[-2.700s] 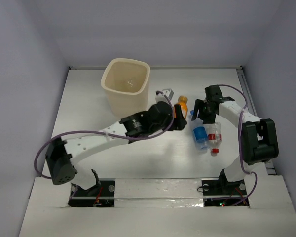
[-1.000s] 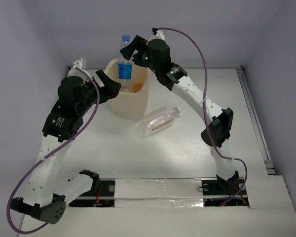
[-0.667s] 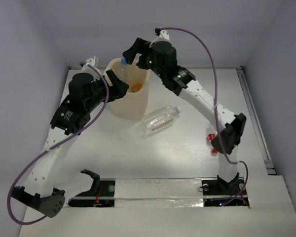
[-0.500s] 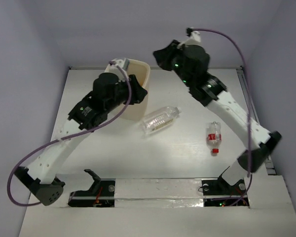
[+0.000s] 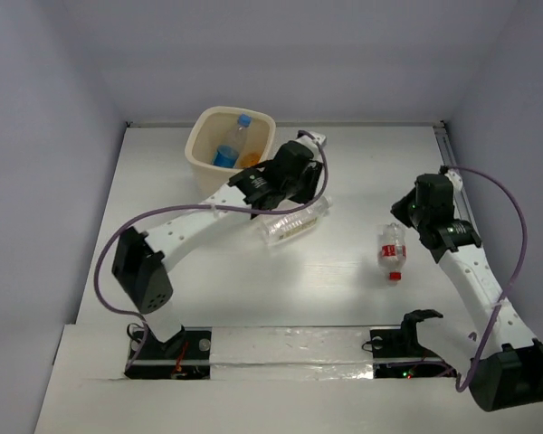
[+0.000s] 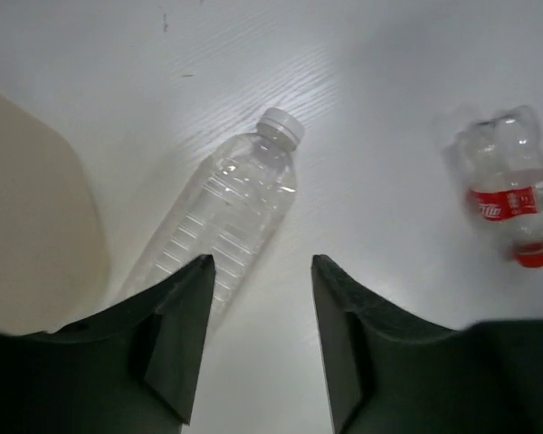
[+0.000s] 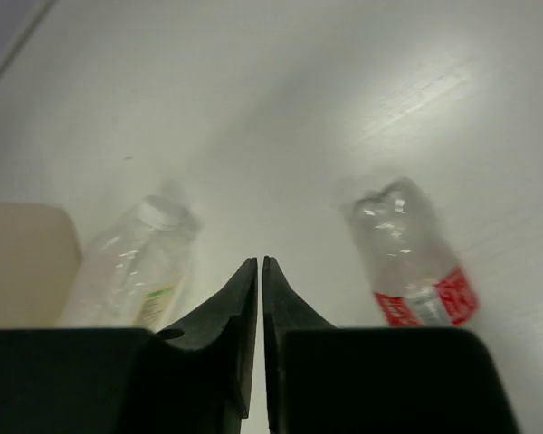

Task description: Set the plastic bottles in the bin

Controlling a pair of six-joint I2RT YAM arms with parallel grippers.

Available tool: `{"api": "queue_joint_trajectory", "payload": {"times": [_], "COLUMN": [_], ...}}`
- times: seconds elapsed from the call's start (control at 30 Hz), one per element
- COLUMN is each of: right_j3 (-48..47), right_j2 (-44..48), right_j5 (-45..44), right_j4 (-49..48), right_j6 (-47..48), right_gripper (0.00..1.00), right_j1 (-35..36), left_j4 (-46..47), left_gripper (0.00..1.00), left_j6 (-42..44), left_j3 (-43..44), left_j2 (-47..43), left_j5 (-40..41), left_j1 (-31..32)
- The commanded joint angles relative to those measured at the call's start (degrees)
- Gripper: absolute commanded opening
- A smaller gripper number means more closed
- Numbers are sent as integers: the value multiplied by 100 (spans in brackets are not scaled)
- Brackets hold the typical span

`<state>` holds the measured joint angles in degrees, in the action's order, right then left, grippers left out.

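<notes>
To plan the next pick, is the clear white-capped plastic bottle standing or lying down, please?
Lying down: the clear white-capped plastic bottle rests lengthwise on the white table, beside the cream plastic bin.

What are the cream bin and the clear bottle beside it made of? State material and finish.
Cream rounded-square bin: probably moulded plastic, opaque, smooth with a soft sheen. Clear ribbed white-capped bottle beside it: thin transparent plastic, glossy; see-through body, highlights on its ribs.
</notes>
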<state>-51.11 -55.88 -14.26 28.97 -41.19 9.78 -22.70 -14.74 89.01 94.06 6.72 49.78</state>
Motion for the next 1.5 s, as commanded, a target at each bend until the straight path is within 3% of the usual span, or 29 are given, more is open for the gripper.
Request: {"api": "queue_joint_trajectory", "payload": {"times": [0.0,0.03,0.07,0.13,0.23,0.33,0.37,0.47,0.8,1.03,1.23,1.4,1.47], "right_j3": [399,479,593,664,743,831,840,840,796,568,471,374,322], "right_j2": [262,235,235,218,209,323,393,367,297,-168,-810,-1285,-1557], "right_j5": [343,476,564,618,583,451,485,556,512,433,1004,1074,1110], "right_j4": [206,223,232,310,495,609,575,575,583,662,609,575,557], "right_j6": [-47,-21,66,172,339,410,427,392,445,787,1148,1368,1455], "right_gripper": [14,37,50,81,95,100,100,100,100,100,100,100,98], "right_j1": [-651,-897,-960,-1048,-1110,-1171,-1224,-1224,-1277,-1277,-1277,-1277,-1277], "left_j4": [-23,-94,-190,-357,-481,-516,-481,-377,-270,-332,-156,37,142], "left_gripper": [47,59,74,82,84,86,93,99,99,99,99,91,83], "left_j6": [594,682,875,973,1061,1227,1333,1720,2001,1967,1905,1686,1615], "left_j3": [485,720,818,1151,1241,980,865,460,28,82,-164,-288,-332], "left_j2": [489,630,770,1157,1474,1519,1484,1378,1501,1896,2020,2055,2046], "left_j5": [540,636,672,620,339,119,6,-127,-1331,-1454,-1287,-1095,-1059], "left_j1": [-3,-3,-3,-73,-284,-408,-408,-408,-522,-575,-575,-575,-575]}}
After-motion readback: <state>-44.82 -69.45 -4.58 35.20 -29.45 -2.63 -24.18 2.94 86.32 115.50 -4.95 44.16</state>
